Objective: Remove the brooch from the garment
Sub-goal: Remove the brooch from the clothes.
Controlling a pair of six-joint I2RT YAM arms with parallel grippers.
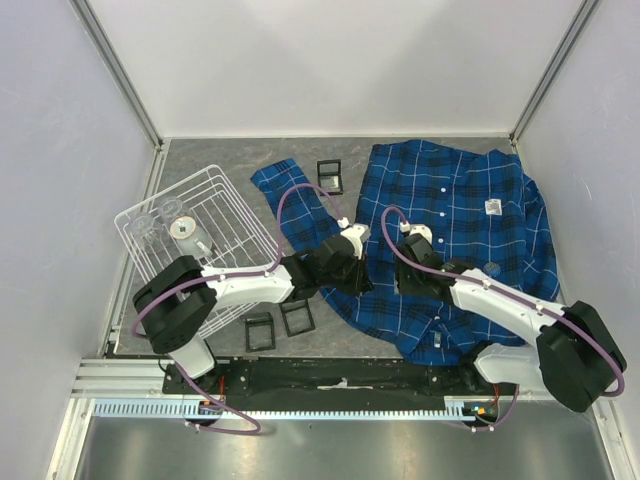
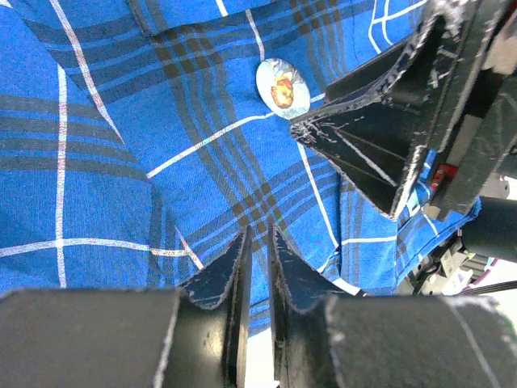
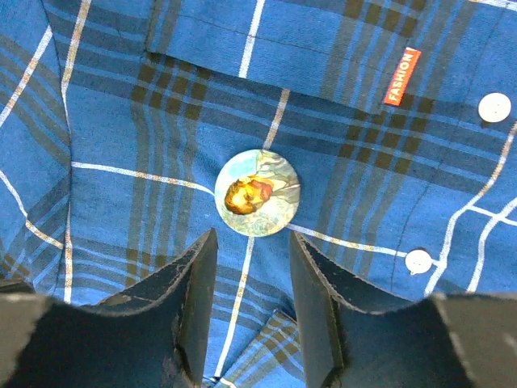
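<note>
One blue plaid shirt (image 1: 470,220) lies spread on the right half of the grey tabletop (image 1: 220,150), one sleeve reaching left. One round brooch (image 3: 257,204), bearing a picture of an orange-haired head, is pinned to the shirt front near two white buttons (image 3: 418,261) and one orange "FASHION" tag (image 3: 401,77).

The two arms meet over the shirt's left part. The right claw (image 3: 253,236) is open, its two fingers above the cloth just near of the brooch, not touching it. The left claw (image 2: 258,238) has its two fingers almost together with a thin slit between, tips above the cloth.

One white wire basket (image 1: 165,193) stands at the left. Three small black square frames (image 1: 329,177) lie around: one far, two near.
</note>
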